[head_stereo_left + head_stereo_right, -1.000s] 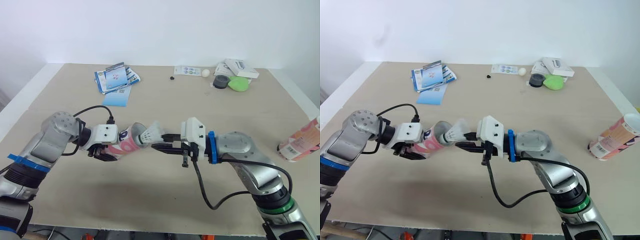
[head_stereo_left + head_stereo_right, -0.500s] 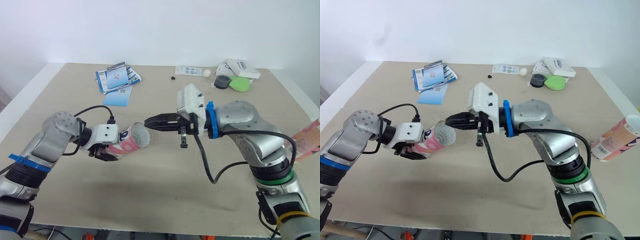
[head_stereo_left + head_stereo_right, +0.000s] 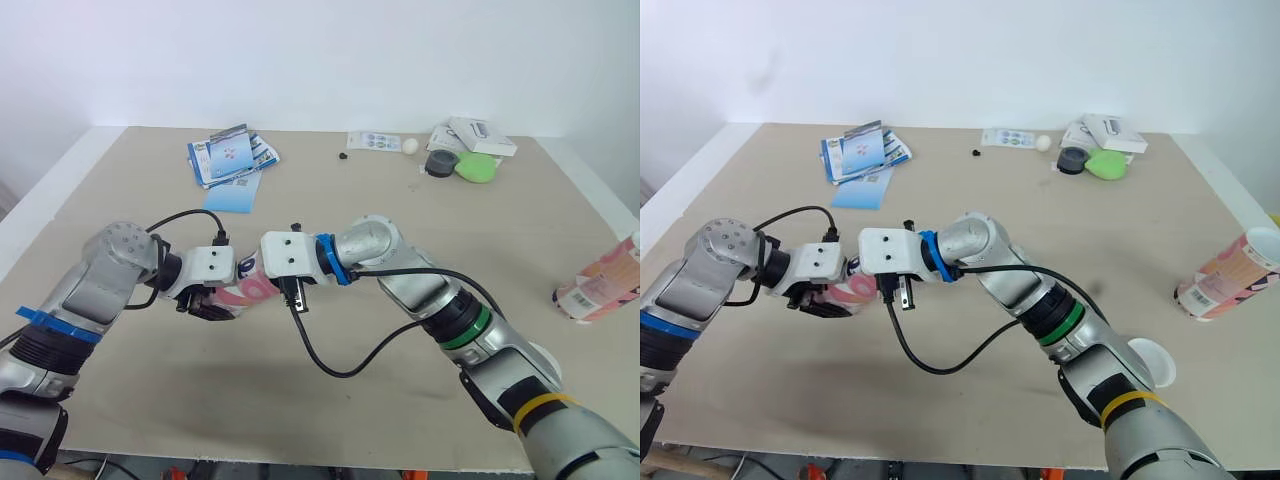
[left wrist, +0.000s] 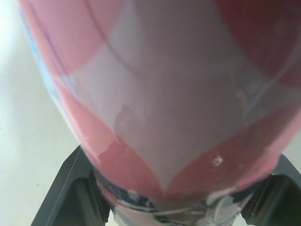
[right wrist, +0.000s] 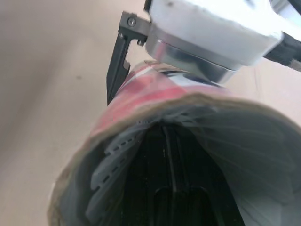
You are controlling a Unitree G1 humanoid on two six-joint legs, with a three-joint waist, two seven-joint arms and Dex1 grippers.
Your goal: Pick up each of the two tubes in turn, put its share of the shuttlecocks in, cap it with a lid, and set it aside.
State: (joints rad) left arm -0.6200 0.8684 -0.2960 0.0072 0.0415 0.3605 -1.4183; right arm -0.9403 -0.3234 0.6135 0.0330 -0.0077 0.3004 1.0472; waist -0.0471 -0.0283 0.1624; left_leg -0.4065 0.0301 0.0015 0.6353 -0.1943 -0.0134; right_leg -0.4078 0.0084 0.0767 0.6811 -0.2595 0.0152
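One tube [image 3: 246,291] in left gripper [image 3: 212,304]

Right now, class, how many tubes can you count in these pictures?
2. One tube is gripped by the left gripper, left of the middle of the table. The second tube stands near the table's right edge. No others show.

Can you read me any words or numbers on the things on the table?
No text can be read here.
blue and white paper leaflets: print too small.
white card with blue dots: too small.
flat white box: too small.
pink and white cardboard tube at the table's right edge: print blurred.
held pink and white cardboard tube: pattern, no letters seen.
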